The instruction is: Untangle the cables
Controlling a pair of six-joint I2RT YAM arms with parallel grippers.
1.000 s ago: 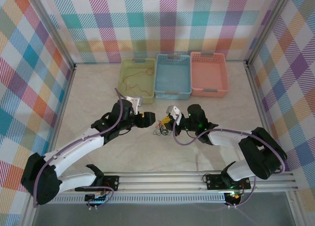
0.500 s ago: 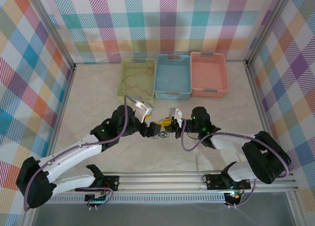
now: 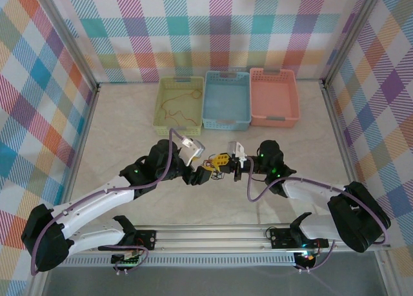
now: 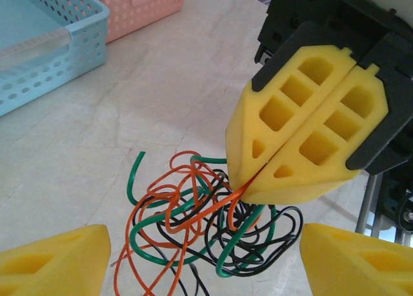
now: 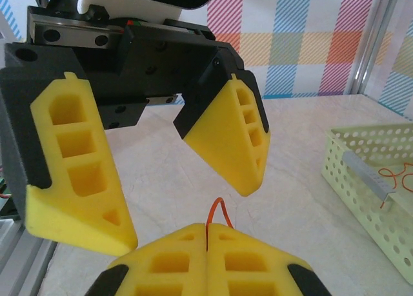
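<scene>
- Green basket [image 3: 177, 128], just left of the blue basket [image 3: 226, 122]: contained one loose red-orange wire [image 3: 177, 102].
- Left gripper [image 3: 205, 172], in front of the blue basket and slightly left of its centre: jaws spread wide, holding nothing. In the left wrist view its yellow foam pads [image 4: 51, 260] stood to either side of the bundle.
- Cables [image 4: 200, 228], a tangle of red-orange, dark green and black strands: in front of the blue basket, between the two grippers. Whether the bundle rested on the table or hung clear of it could not be told.
- Right gripper [image 3: 222, 160], in front of the blue basket near its centre, tips facing the left gripper: pads pressed together, pinching a red-orange strand [image 5: 219, 213] of the bundle, a short loop of which stood out beyond the seam.
- Pink basket [image 3: 274, 120], just right of the blue basket.
</scene>
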